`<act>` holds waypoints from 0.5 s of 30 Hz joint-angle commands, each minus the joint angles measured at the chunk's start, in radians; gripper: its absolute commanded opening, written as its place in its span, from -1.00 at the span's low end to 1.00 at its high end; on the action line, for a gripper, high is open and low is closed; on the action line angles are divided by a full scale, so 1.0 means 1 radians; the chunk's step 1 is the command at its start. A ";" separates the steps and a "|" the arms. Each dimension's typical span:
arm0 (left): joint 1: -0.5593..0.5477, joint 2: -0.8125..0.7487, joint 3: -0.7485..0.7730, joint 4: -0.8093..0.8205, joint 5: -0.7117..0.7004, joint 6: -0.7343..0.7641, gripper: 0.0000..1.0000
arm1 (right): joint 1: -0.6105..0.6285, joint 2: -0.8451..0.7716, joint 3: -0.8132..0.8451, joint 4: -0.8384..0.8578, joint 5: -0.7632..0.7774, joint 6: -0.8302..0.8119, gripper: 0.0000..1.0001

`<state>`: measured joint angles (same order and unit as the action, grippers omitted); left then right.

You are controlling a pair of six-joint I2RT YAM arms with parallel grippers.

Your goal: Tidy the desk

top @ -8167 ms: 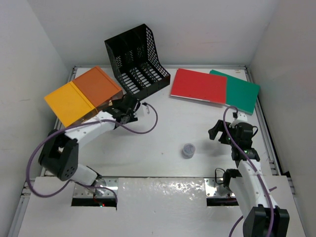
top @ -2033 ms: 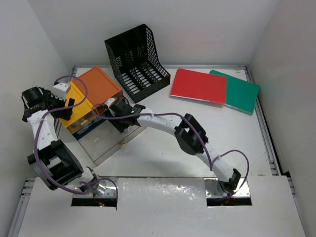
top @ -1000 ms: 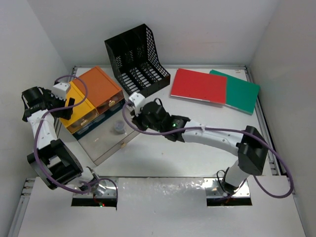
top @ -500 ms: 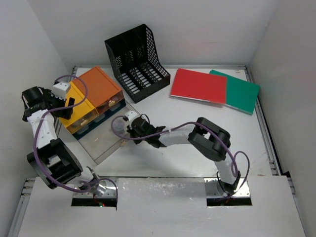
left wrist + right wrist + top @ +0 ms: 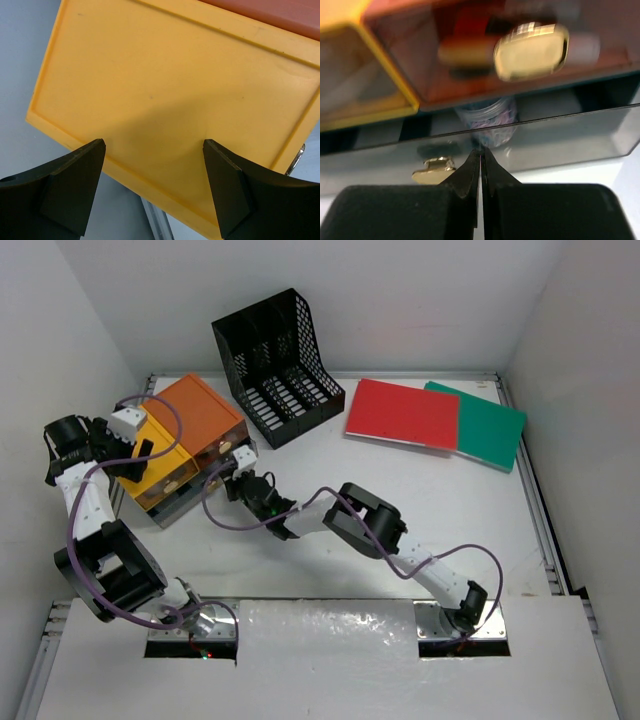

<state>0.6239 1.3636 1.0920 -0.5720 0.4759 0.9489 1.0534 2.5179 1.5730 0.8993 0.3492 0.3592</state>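
The white desk (image 5: 400,500) carries an orange-yellow drawer box (image 5: 175,435) at its left. My left gripper (image 5: 128,455) is open against the box's yellow side; in the left wrist view its gripper (image 5: 154,145) spans the yellow top (image 5: 175,85) without clamping it. My right gripper (image 5: 243,480) is shut, its tips (image 5: 480,152) pressed on the clear front of the lower drawer (image 5: 560,140), next to a gold knob (image 5: 432,167). A small clear pot of coloured bands (image 5: 490,122) lies inside that drawer. The drawer (image 5: 185,502) sticks out only slightly.
A black mesh file rack (image 5: 280,355) stands behind the box. A red folder (image 5: 403,412) and a green folder (image 5: 490,425) lie at the back right. The upper drawer's gold knob (image 5: 530,50) is just above my right fingers. Metal rails edge the desk.
My right arm has swung left and pushed the long clear drawer, with the small pot in it, back into the box. The left arm has moved up and to the left.
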 commanded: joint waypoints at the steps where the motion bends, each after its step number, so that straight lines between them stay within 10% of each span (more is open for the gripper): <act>1: 0.010 0.040 -0.007 -0.098 -0.007 0.065 0.56 | -0.006 0.074 0.134 0.236 0.117 -0.069 -1.00; 7: 0.010 0.042 0.005 -0.140 0.001 0.094 0.56 | -0.006 0.189 0.332 0.181 0.102 -0.075 -1.00; 15: 0.010 0.037 0.012 -0.167 -0.008 0.096 0.56 | -0.016 0.023 0.126 0.257 0.115 -0.058 -1.00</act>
<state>0.6239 1.3746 1.1160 -0.6163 0.4911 1.0168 1.0519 2.6926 1.7935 1.0286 0.4599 0.2981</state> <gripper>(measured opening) 0.781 0.001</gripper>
